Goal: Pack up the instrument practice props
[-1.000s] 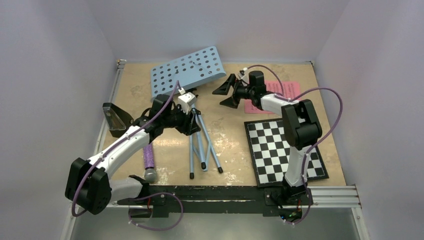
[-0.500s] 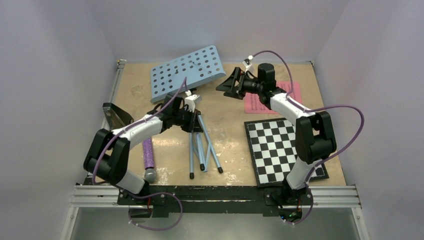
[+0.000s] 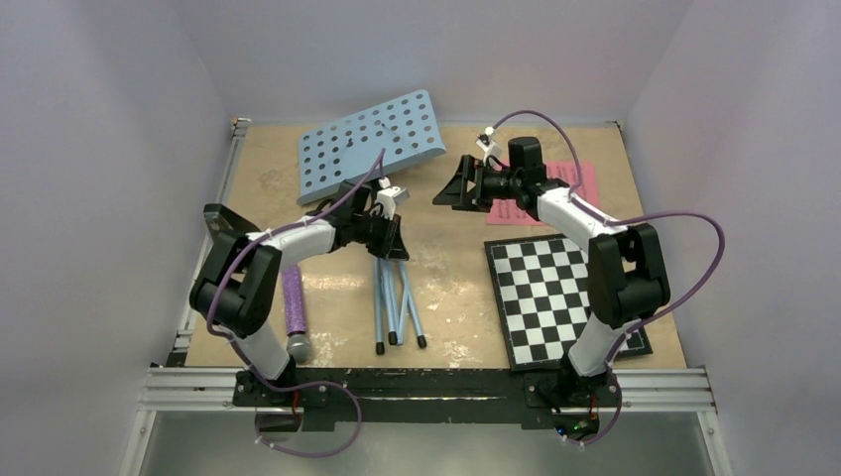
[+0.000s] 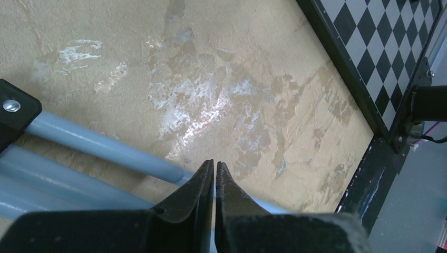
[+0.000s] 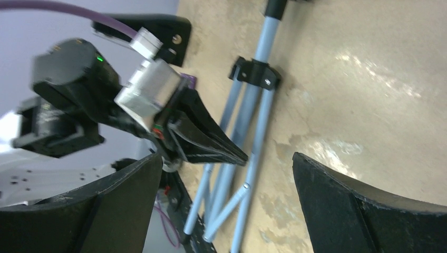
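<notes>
Music stand legs (image 3: 395, 302) drawn closer together; left claw (image 4: 215, 167) closed, tips at legs; right claw (image 3: 451, 186) wide, apart.

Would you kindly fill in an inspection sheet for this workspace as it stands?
Surface: tan tabletop, scuffed, with pale patches.
Job's things: music stand lying down, legs nearly together; pink sheets far right; metronome at left edge, partly hidden.
Clutter: checkered board; purple microphone.
Grippers: left gripper shut at the stand's legs; right gripper open, empty.
Cables: purple cables loop off both arms.
Surroundings: plain pale walls; nothing else seen.
</notes>
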`<state>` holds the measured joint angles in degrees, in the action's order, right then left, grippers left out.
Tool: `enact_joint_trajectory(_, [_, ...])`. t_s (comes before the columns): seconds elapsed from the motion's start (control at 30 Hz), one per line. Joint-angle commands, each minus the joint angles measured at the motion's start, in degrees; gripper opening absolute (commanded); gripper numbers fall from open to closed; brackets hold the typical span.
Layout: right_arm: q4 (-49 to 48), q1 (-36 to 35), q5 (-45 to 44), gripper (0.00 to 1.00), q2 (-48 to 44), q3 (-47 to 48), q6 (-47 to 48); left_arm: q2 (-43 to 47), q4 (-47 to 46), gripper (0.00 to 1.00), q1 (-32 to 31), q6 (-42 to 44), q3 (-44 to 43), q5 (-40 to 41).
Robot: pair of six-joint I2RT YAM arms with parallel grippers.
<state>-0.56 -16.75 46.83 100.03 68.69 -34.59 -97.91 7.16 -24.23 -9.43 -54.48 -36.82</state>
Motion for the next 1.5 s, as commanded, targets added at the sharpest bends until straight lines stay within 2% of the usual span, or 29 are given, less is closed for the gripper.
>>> enact_joint_trajectory(0.0, [13.75, -2.19, -2.09, 0.99, -4.65, 4.74, 14.32, 6.04, 0.98, 0.17, 0.96, 2.05, -4.12, -2.79])
enact_joint_trajectory(0.1, [24.93, -5.38, -4.23, 0.99, -4.43, 9.99, 21.80, 11.72, 5.55, 0.30, 2.88, 0.36, -8.45, -0.05])
enact_joint_trajectory(0.17, [29.13, -7.73, -5.83, 0.99, -4.09, 12.77, 24.80, 15.74, 9.78, 0.37, 5.57, -5.10, -9.20, 5.37])
enact_joint_trajectory(0.33, [35.78, -12.47, -4.80, 0.99, 1.52, 20.23, 24.35, 24.40, 15.31, 0.47, 12.13, -16.14, 0.49, 8.33])
enact_joint_trajectory(0.47, [32.40, -14.87, -4.88, 0.99, 6.29, 18.92, 16.87, 27.55, 14.08, 0.53, 14.65, -21.45, 8.20, 6.37])
enact_joint_trajectory(0.57, [30.42, -17.27, -4.11, 0.99, 8.91, 18.53, 13.60, 28.87, 9.02, 0.57, 15.17, -25.51, 13.36, 1.77])
enact_joint_trajectory(0.73, [25.18, -20.26, -4.43, 0.99, 13.33, 19.54, 8.17, 31.15, 3.83, 0.73, 15.18, -31.00, 20.68, 2.17])
enact_joint_trajectory(0.83, [24.89, -21.08, -5.34, 0.99, 15.86, 21.28, 7.44, 30.97, -0.22, 0.78, 15.18, -32.14, 24.99, 1.54])
enact_joint_trajectory(1.07, [25.08, -21.57, -8.47, 0.98, 20.48, 23.58, 6.36, 25.18, -9.46, 0.79, 14.03, -31.88, 28.96, -0.50])
enact_joint_trajectory(1.33, [30.64, -21.51, -17.08, 0.98, 17.36, 26.11, 11.34, 16.53, -13.34, 0.78, 12.42, -31.85, 25.36, -2.62])
enact_joint_trajectory(1.47, [31.12, -21.57, -18.58, 0.98, 19.95, 27.93, 11.67, 13.99, -14.29, 0.77, 11.57, -32.38, 23.89, -3.31])
